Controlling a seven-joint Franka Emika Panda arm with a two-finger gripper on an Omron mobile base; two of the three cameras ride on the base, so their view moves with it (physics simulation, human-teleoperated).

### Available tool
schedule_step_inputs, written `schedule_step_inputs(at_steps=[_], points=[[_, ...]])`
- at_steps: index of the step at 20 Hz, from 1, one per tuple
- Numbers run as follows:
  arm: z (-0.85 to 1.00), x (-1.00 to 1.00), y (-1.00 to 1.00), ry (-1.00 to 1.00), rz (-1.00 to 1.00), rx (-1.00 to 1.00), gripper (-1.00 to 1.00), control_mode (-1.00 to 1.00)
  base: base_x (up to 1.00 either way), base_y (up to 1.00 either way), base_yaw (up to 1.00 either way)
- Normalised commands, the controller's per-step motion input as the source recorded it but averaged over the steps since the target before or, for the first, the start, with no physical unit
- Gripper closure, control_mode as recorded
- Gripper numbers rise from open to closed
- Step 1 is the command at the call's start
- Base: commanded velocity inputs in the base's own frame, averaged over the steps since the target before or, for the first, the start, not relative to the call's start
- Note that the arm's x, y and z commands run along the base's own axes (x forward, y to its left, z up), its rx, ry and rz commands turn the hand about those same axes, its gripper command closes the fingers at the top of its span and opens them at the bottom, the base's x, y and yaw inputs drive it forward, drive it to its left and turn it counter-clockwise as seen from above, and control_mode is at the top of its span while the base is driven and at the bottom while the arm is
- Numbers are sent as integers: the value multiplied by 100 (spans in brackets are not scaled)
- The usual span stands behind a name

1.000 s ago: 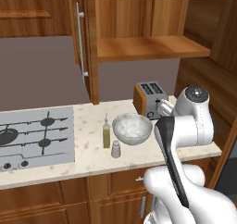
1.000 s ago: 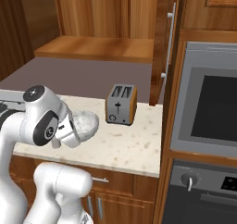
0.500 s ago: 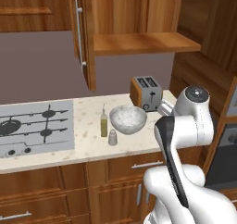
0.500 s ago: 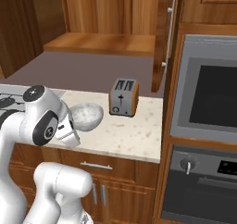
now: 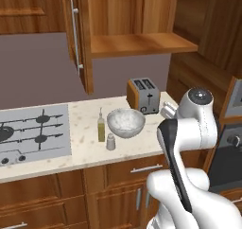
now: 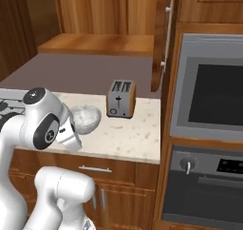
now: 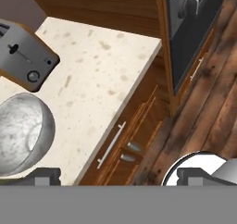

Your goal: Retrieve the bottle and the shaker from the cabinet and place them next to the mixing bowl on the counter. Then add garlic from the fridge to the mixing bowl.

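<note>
The scene is evenly and softly lit, with no single light source to be made out. Only faint, diffuse shading is cast beside the toaster (image 5: pixel 143 95) and the mixing bowl (image 5: pixel 125 122) on the counter (image 5: pixel 85 138). The cabinet (image 5: pixel 137 20) interior is rendered darker toward its upper part. No glare is seen on the oven (image 6: pixel 209 105) glass. Edges are slightly soft and pixelated throughout; no lens distortion is noticed.

Left base view: we look forward and down from behind the arm's left.
Right base view: likewise from its right.
Shared: surface (image 5: pixel 90 143), toaster (image 6: pixel 120 98), mixing bowl (image 5: pixel 125 122).
Hand view: we look steeply down, near the surface's front edge.
</note>
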Motion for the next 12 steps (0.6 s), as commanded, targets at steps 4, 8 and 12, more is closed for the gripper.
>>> schedule_step_inputs(at_steps=[4, 8, 12], points=[[0, 0, 0, 0, 0, 0, -100, 100, -13, 6, -25], [0, 0, 0, 0, 0, 0, -100, 100, -12, 5, -29], [0, 0, 0, 0, 0, 0, -100, 100, -21, 0, -34]])
